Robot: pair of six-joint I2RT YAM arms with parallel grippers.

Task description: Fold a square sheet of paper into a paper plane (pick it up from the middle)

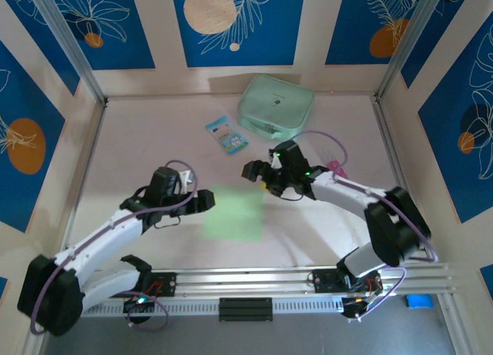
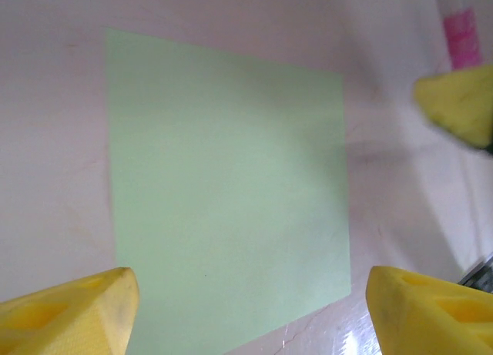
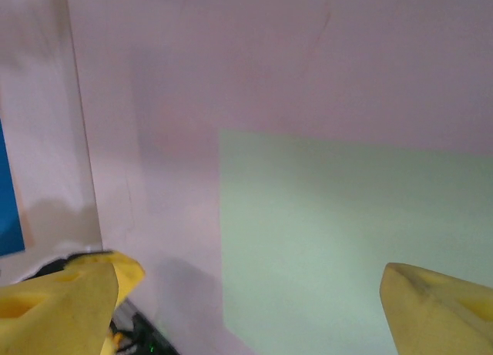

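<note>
Early days here. Green sheet [image 1: 233,215] lies flat on the table [image 1: 139,139], about mid-table, right btwn the two arms. No crease, no fold; edges look straight in the left wrist view. So zero folding done, far as I can see.

Left gripper [image 1: 205,200] sits just beside the sheet's left edge, fingers spread wide, nothing btwn them. Right gripper [image 1: 260,179] hovers near the sheet's far right corner, also spread wide & empty. Neither seems to touch the paper, tho contact is hard to judge from above.

Mint case [image 1: 275,106] & small packet [image 1: 226,133] sit at the back, well apart from the sheet.

What's left: basically everything, i.e. the pick-up from the middle, centre crease, nose folds, wings. I'd call this the approach, pre-grasp.
</note>
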